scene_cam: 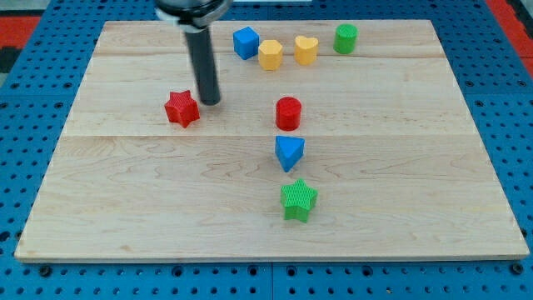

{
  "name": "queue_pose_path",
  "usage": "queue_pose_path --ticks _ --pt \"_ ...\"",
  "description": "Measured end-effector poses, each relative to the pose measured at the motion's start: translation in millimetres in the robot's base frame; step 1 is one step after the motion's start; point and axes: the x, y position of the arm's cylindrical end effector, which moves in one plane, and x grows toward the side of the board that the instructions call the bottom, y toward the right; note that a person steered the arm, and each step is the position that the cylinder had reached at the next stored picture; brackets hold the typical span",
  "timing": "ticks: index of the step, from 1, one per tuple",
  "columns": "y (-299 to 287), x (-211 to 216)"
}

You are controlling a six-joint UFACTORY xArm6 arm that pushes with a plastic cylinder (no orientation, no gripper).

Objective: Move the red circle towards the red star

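Note:
The red circle [288,112] stands near the middle of the wooden board [125,208]. The red star [181,109] lies to the view's left of it, well apart. My tip [210,102] rests on the board just to the right of the red star, slightly above it in the view, with a small gap. The red circle is some way to the right of my tip.
A blue triangle [289,152] lies just below the red circle, and a green star [298,200] below that. Along the view's top stand a blue cube [246,42], a yellow hexagon block [270,54], a yellow heart [306,50] and a green cylinder [346,38].

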Motion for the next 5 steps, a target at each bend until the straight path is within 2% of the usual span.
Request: queue_pose_path --ticks 1,2,3,4,5 --pt "55 -33" --pt "127 -29" --pt "179 13" --pt "152 72" --pt "60 52"
